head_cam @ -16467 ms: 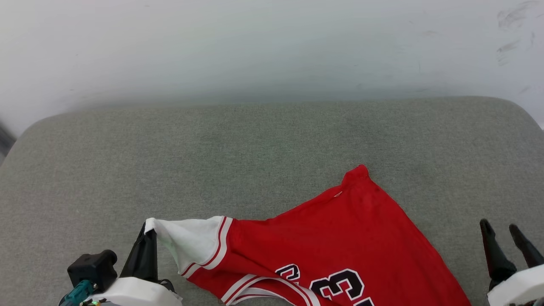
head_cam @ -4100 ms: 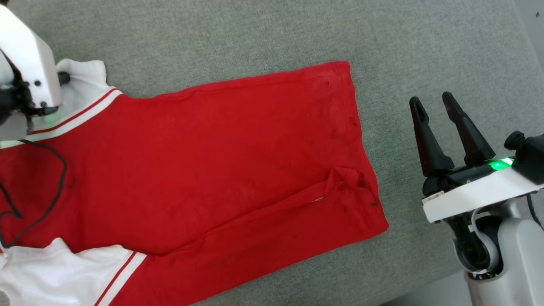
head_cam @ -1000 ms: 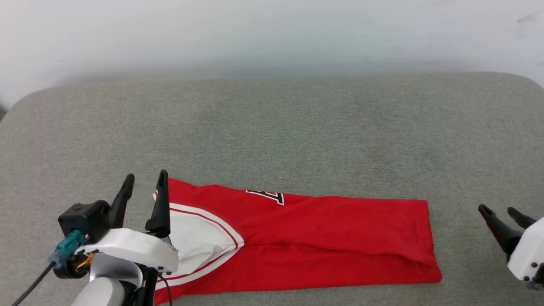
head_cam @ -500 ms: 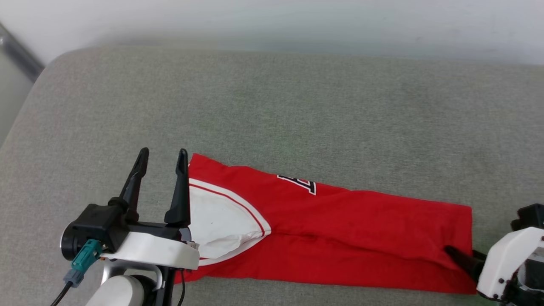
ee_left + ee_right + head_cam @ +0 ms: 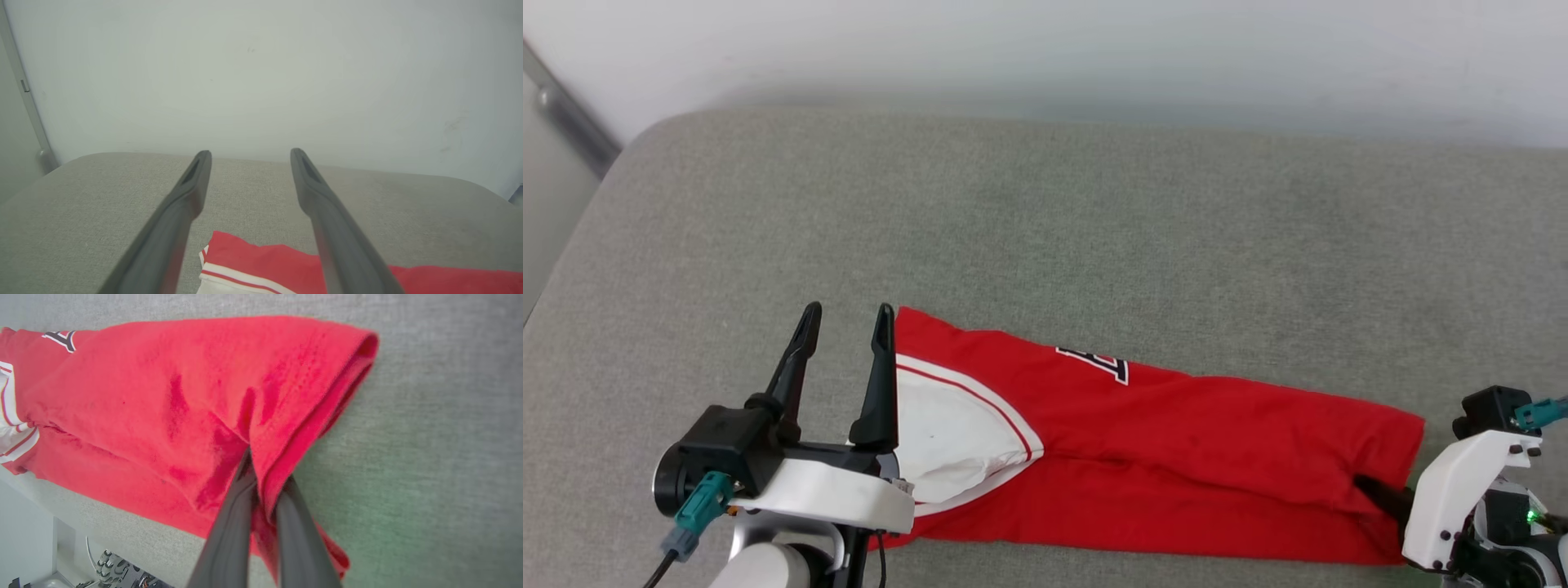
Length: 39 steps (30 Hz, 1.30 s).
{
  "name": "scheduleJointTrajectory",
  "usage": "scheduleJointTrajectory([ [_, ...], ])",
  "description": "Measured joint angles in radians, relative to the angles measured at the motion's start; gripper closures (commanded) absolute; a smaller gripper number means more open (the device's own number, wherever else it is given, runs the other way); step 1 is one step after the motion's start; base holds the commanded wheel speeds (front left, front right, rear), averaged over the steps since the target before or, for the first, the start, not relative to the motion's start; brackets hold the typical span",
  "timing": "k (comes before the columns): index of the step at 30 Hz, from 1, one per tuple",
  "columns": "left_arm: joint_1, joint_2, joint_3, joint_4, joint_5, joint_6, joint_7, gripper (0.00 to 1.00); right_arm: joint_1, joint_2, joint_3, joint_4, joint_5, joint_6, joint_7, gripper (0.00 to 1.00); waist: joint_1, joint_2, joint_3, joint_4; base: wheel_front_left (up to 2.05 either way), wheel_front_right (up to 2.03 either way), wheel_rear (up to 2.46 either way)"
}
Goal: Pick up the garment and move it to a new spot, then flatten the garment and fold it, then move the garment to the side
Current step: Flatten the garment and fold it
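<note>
The garment (image 5: 1176, 433), a red jersey, lies folded into a long strip on the grey cushion (image 5: 1045, 229), with a white panel (image 5: 947, 441) at its left end and a bit of black numeral (image 5: 1094, 363) showing at the top fold. My left gripper (image 5: 848, 310) stands open just left of the collar end, with nothing between its fingers. The left wrist view shows that gripper (image 5: 250, 153) spread above the garment's corner (image 5: 245, 257). My right gripper (image 5: 265, 473) is shut on the garment's right end (image 5: 286, 396), and the fabric bunches around the fingers.
A pale wall (image 5: 1045, 49) rises behind the cushion, and a grey post (image 5: 564, 114) stands at the far left. The cushion's front edge runs close under the garment. In the right wrist view, robot base parts (image 5: 118, 571) show below that edge.
The head camera has shifted. My right gripper came in from the right and shut on the garment's right end, which now bunches. The left gripper has opened by the collar end.
</note>
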<state>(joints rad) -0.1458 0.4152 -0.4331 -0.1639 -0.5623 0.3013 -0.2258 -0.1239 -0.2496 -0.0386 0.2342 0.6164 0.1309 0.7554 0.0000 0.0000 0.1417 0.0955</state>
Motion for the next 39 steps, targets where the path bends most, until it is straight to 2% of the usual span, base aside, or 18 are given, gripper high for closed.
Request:
scheduleJointTrajectory([
  [6, 0.042, 0.010, -0.001, 0.011, -0.006, 0.012, 0.003, 0.00, 0.008, -0.038, 0.026, -0.047, -0.002, 0.000, -0.034, 1.00, 0.0000, 0.0001, -0.062, -0.026, 0.00, 0.00, 0.00],
  [9, 0.069, 0.012, 0.000, 0.013, -0.012, 0.018, 0.002, 0.00, 0.034, -0.056, 0.003, -0.062, -0.002, 0.000, -0.035, 1.00, 0.0000, 0.0000, -0.094, -0.041, 0.00, 0.00, 0.00],
  [16, 0.102, 0.018, -0.001, 0.008, -0.013, 0.026, -0.001, 0.00, 0.101, -0.085, -0.188, -0.064, -0.029, 0.000, -0.005, 1.00, -0.0001, 0.0000, -0.144, -0.065, 0.00, 0.00, 0.00],
  [20, 0.106, 0.023, -0.003, 0.003, -0.008, 0.032, -0.002, 0.00, 0.106, -0.055, -0.302, -0.062, -0.022, 0.000, 0.023, 1.00, 0.0000, 0.0000, -0.148, -0.068, 0.00, 0.00, 0.00],
  [24, 0.106, 0.030, -0.007, -0.002, 0.000, 0.034, 0.000, 0.00, 0.094, 0.052, -0.371, -0.045, 0.072, 0.000, 0.117, 1.00, -0.0001, 0.0000, -0.146, -0.067, 0.00, 0.00, 0.00],
  [26, 0.104, 0.031, -0.009, -0.005, 0.004, 0.033, 0.002, 0.00, 0.064, 0.124, -0.389, -0.054, 0.181, 0.000, 0.172, 1.00, -0.0001, 0.0000, -0.140, -0.064, 0.00, 0.00, 0.00],
  [29, 0.091, 0.033, -0.012, -0.008, 0.005, 0.032, 0.004, 0.00, 0.031, 0.177, -0.386, -0.055, 0.313, 0.000, 0.251, 1.00, 0.0000, 0.0000, -0.126, -0.056, 0.00, 0.00, 0.00],
  [31, 0.078, 0.032, -0.014, -0.008, 0.008, 0.029, 0.004, 0.00, 0.017, 0.190, -0.374, -0.037, 0.396, 0.000, 0.285, 1.00, 0.0000, 0.0000, -0.116, -0.047, 0.00, 0.00, 0.00],
  [34, 0.069, 0.023, -0.017, -0.005, 0.009, 0.027, 0.003, 0.00, -0.008, 0.193, -0.304, 0.016, 0.521, 0.000, 0.308, 1.00, 0.0000, 0.0000, -0.106, -0.030, 0.00, 0.00, 0.00],
  [36, 0.066, 0.020, -0.019, -0.006, 0.010, 0.027, 0.002, 0.00, -0.028, 0.196, -0.223, 0.055, 0.625, 0.000, 0.279, 1.00, 0.0000, 0.0000, -0.096, -0.022, 0.00, 0.00, 0.00],
  [39, 0.046, 0.009, -0.027, -0.005, 0.013, 0.024, 0.001, 0.00, -0.062, 0.197, -0.090, 0.092, 0.716, 0.000, 0.204, 1.00, 0.0000, 0.0000, -0.079, -0.005, 0.00, 0.00, 0.00],
])
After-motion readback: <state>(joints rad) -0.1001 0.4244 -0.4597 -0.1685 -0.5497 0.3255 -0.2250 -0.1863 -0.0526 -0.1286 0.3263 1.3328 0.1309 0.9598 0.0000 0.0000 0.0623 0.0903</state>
